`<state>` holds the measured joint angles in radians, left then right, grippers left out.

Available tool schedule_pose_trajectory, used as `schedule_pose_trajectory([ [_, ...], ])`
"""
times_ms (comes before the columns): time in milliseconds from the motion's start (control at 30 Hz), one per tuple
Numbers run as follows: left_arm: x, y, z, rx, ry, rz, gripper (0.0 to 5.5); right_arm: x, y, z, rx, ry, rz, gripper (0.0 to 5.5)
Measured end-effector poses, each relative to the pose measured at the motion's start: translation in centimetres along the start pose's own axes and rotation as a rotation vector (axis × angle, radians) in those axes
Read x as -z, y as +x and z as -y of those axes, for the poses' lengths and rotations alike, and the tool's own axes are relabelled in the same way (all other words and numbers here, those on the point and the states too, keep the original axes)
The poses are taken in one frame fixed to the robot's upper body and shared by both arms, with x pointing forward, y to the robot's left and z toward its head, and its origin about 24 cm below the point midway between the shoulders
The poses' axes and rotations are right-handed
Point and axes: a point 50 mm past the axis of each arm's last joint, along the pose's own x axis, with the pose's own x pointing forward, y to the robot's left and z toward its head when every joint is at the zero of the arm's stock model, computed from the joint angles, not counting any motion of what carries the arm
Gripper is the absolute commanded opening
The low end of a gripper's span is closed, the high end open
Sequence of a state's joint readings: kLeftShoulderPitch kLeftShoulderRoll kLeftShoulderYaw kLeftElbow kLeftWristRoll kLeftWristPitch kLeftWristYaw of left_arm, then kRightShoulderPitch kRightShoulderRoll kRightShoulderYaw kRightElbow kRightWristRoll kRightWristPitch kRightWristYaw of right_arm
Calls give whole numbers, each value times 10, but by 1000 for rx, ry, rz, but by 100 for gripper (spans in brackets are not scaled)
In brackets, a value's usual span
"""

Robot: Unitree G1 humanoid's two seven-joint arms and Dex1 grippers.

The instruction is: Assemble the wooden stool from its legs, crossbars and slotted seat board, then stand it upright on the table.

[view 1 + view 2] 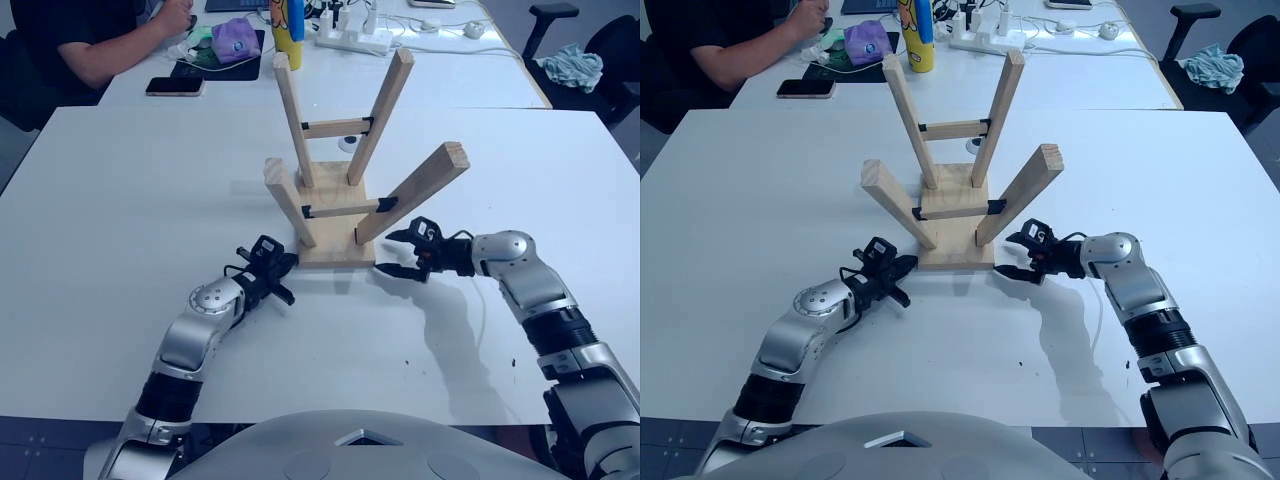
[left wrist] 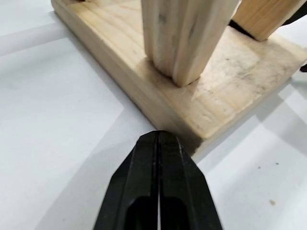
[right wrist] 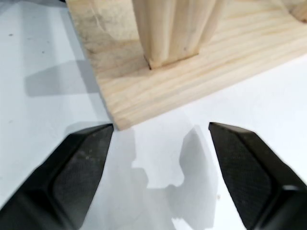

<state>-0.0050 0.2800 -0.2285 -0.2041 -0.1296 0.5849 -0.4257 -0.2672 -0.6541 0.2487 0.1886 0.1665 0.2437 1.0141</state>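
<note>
The wooden stool rests upside down on the white table, its seat board [image 1: 331,252] flat and its legs [image 1: 386,104] pointing up and splayed. Crossbars [image 1: 337,127] with black ends join the leg pairs. My left gripper [image 1: 289,265] is shut with nothing in it, its tip just short of the board's near left corner [image 2: 192,136]. My right gripper [image 1: 390,254] is open at the board's near right corner [image 3: 120,120]; one finger [image 3: 84,158] lies on either side of that corner, neither touching the wood.
A second table behind holds a phone [image 1: 175,86], a purple bundle [image 1: 236,38], a yellow bottle [image 1: 288,28] and a power strip [image 1: 352,40], where a person sits. An office chair [image 1: 575,62] stands at the far right. Bare tabletop [image 1: 120,200] spreads to both sides.
</note>
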Motion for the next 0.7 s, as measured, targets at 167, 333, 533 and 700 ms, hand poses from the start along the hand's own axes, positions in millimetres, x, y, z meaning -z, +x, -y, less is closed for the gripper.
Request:
schedule_pose_trajectory([
  [167,1,-6,-7,-55,21,9,0,9,-2,-15,1,43,3,371],
  [333,-15,-30,-4,-113,67,180,0,8,7,-21,71,58,36,294],
  [533,-11,-58,15,40,97,209,0,8,18,-33,130,99,75,206],
  [700,-7,-62,27,181,124,152,0,8,21,-36,130,101,78,145],
])
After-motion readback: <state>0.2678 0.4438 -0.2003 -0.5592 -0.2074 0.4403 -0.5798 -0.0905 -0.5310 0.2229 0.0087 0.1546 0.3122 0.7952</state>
